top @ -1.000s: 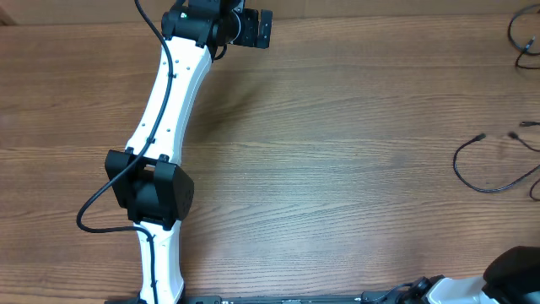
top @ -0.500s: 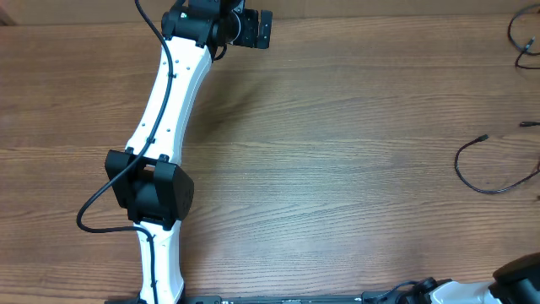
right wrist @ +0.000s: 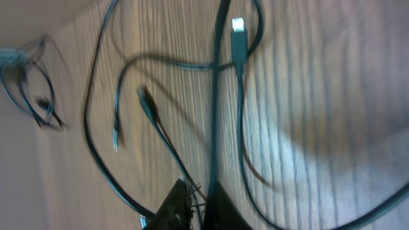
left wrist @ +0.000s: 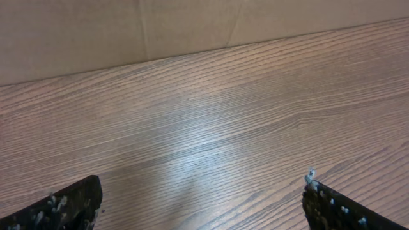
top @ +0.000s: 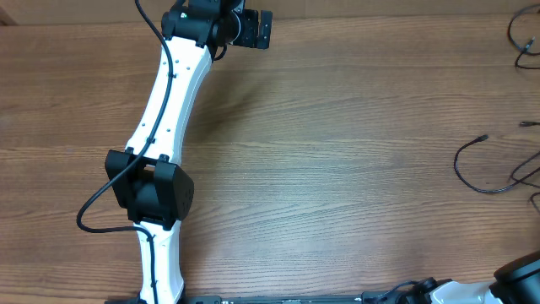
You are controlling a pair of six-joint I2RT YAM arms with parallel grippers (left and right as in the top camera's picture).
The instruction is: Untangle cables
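- Wood-grain desk (top: pixel 354 169) lay bare across its middle and left. A pale panel (left wrist: pixel 128 32) stood behind its far edge in the left wrist view.
- Left claw (left wrist: pixel 199 211) was at the far edge of the desk, well apart from the work. Its jaws were spread as wide as they go, with nothing between them.
- Cables (top: pixel 458 171) all lay along the right edge of the desk. One was an open loop with small plug ends at mid-edge. A second cord (top: pixel 512 32) sat at the far right corner, well apart from the loop.
- Right claw (right wrist: pixel 201 204) hung over the right-hand cords. The overhead view showed only part of the right arm (top: pixel 519 274), at the near corner.
- Its jaws stood close together, and a straight cord (right wrist: pixel 214 128) ran up from them. Blur kept me from telling whether that cord was pinched or merely passing.
- The right wrist view showed several cords crossing. The straight cord crossed a curved one just below a silver-tipped plug (right wrist: pixel 238 27). Which of the two lay on top could not be told. Two small plug ends lay loose near them.
- Judgement: the task was partly done. The cords were spread in loose runs rather than knotted, and one sat apart at the corner.
- The crossings beneath the right claw were not yet separated.
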